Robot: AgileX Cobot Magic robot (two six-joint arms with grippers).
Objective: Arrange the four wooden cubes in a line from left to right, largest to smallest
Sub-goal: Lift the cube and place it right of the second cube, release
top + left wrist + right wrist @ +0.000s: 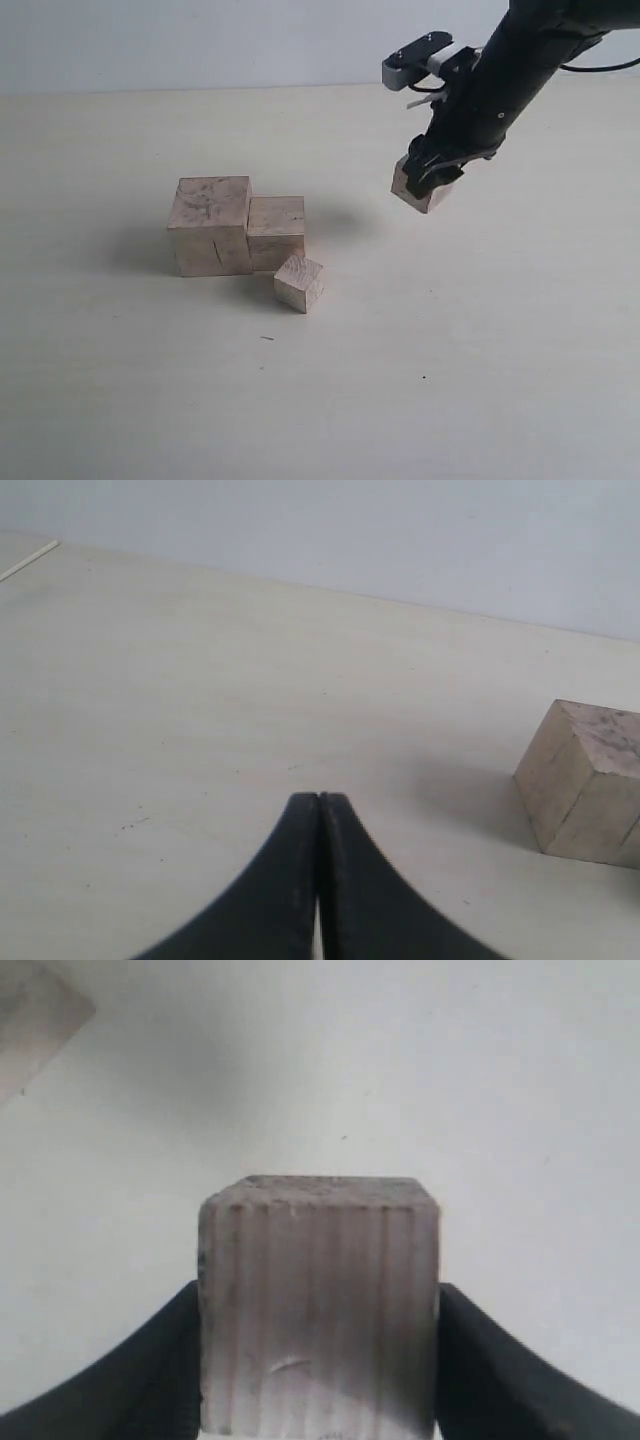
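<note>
Okay, the right gripper (432,172) was pinching one wooden cube, the held cube (318,1305), by two opposite sides. It was up off the table (480,380), tilted, on the right and well apart from the others. Up close, its face was pale beige with grey vertical grain stripes, softened corners and a small curved nick low on the face.

The other three cubes sat on the left. The largest cube (210,225) was smudged grey-brown on top, with a thin dark crack down its front. The mid-size cube (276,230) touched its right side and was lower. The small cube (299,283) sat just in front of the mid-size one, turned corner-on and very close to it; contact unclear.

The left gripper (319,805) had its fingertips pressed together, with nothing between them, well up over bare table. The left wrist view showed a beige cube with a smudged top off to the side; which one, could not tell.
</note>
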